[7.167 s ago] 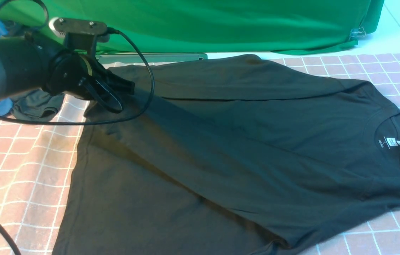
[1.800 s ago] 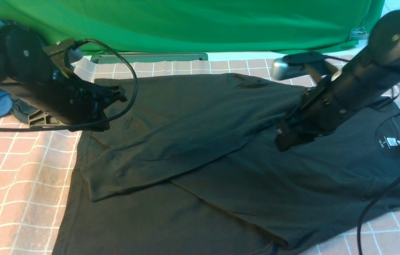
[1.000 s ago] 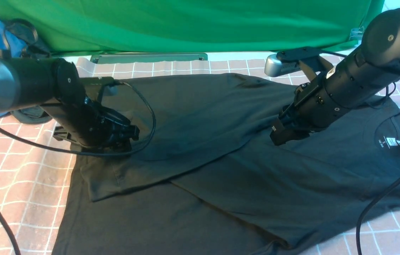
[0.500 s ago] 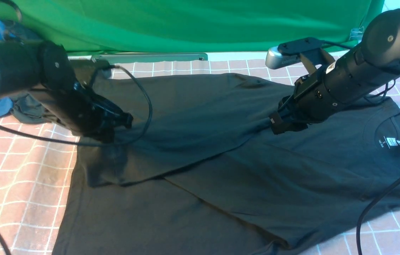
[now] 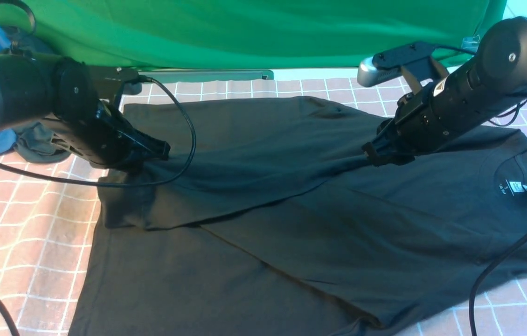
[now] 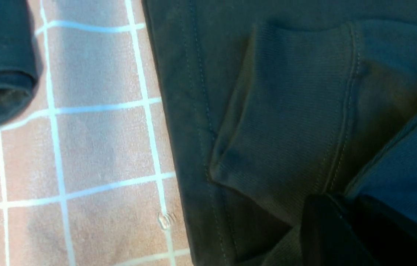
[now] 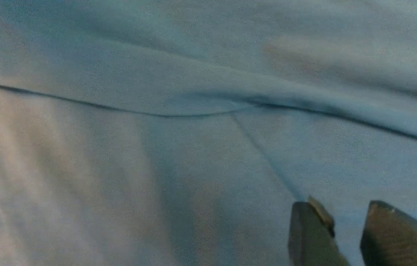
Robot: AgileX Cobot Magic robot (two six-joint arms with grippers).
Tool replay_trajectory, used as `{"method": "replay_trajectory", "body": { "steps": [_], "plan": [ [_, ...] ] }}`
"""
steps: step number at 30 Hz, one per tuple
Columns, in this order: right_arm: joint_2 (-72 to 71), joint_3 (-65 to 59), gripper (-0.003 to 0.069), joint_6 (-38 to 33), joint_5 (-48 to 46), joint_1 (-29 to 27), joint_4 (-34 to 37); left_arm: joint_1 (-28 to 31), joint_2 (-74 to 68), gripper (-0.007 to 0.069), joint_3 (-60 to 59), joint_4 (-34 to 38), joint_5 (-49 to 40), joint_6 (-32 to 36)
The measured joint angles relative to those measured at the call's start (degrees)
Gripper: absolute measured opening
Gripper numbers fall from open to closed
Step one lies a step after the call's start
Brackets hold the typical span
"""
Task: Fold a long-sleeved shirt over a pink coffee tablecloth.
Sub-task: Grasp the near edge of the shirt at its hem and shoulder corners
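One tool is gripping the long-sleeved shirt (image 5: 291,233), which is lying spread across the pink coffee tablecloth (image 5: 25,224). The left tool (image 5: 158,151) is pinching the cuff end of the folded-over sleeve (image 5: 226,182), lifting it slightly. The right tool (image 5: 373,156) is open above the fabric near the shoulder.

The left arm (image 5: 21,95) reaches in low from the left, its left gripper (image 5: 158,151) pinched on the long-sleeved shirt (image 5: 291,210), while the right arm (image 5: 478,88) slants down from the right, its right gripper (image 5: 371,156) open over the same cloth.
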State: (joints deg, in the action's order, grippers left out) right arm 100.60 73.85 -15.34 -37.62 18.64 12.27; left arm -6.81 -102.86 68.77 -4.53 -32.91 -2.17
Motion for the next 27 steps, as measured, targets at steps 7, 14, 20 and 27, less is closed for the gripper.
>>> {"method": "replay_trajectory", "body": {
  "steps": [7, 14, 20, 27],
  "plan": [
    [0.00, 0.00, 0.0247, 5.80, -0.50, -4.23, -4.18, 0.00, 1.31, 0.0243, 3.59, -5.34, -2.20, -7.84],
    [0.00, 0.00, 0.0247, 6.09, -3.31, -8.53, -4.62, -3.68, 5.15, 0.0297, 5.21, -3.39, -2.44, -8.13],
    [0.00, 0.00, 0.0248, 5.95, -4.89, -9.83, -4.67, -16.93, 0.68, 0.0155, 6.71, 0.56, -5.12, -8.25],
    [-0.21, 0.00, 0.0248, 4.19, -7.19, -9.85, -4.67, -26.11, -10.72, 0.0078, 18.22, 0.87, -13.08, -9.57]
  ]
}}
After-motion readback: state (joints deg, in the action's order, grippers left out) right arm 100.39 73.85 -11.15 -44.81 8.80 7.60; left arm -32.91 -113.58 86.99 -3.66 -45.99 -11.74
